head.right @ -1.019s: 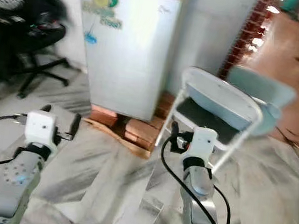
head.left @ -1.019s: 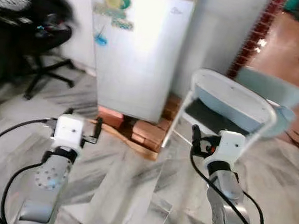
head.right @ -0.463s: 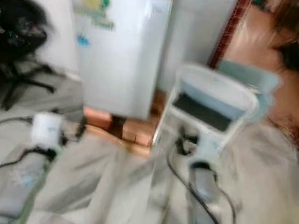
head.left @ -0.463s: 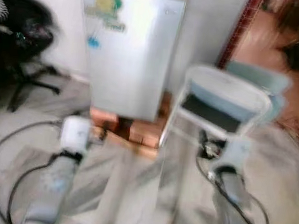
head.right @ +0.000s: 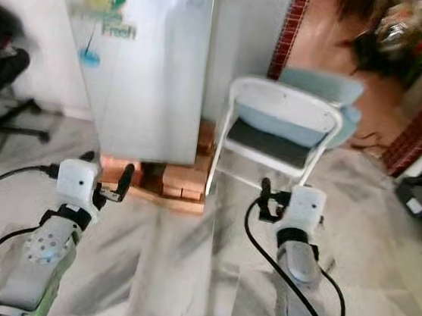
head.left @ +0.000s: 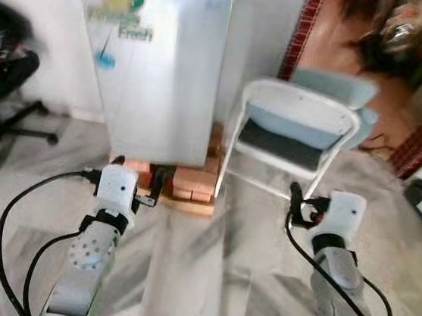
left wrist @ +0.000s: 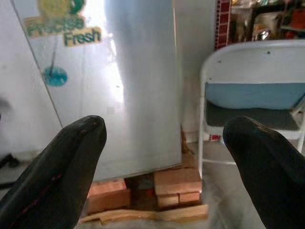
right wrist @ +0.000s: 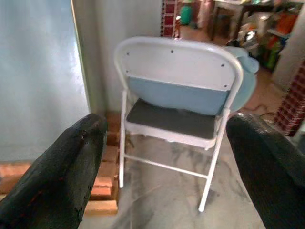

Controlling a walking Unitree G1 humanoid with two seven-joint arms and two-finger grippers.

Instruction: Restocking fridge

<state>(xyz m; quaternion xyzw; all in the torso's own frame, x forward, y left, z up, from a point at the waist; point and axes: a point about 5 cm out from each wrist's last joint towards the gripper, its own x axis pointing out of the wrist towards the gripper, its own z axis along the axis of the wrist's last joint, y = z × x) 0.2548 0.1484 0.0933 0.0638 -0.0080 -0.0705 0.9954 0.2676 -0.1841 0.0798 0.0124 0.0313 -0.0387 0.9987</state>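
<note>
The fridge [head.left: 160, 68] stands door shut on bricks [head.left: 193, 183] against the wall, a folding chair [head.left: 293, 141] just beside it on the robot's right. Likely hazards: the right gripper [right wrist: 164, 157], which faces the chair, could strike its frame on an advance, and the raised brick base could catch a foot. The left gripper [left wrist: 164, 152] faces the fridge door, well short of it. Both sets of jaws stand wide and hold nothing.
</note>
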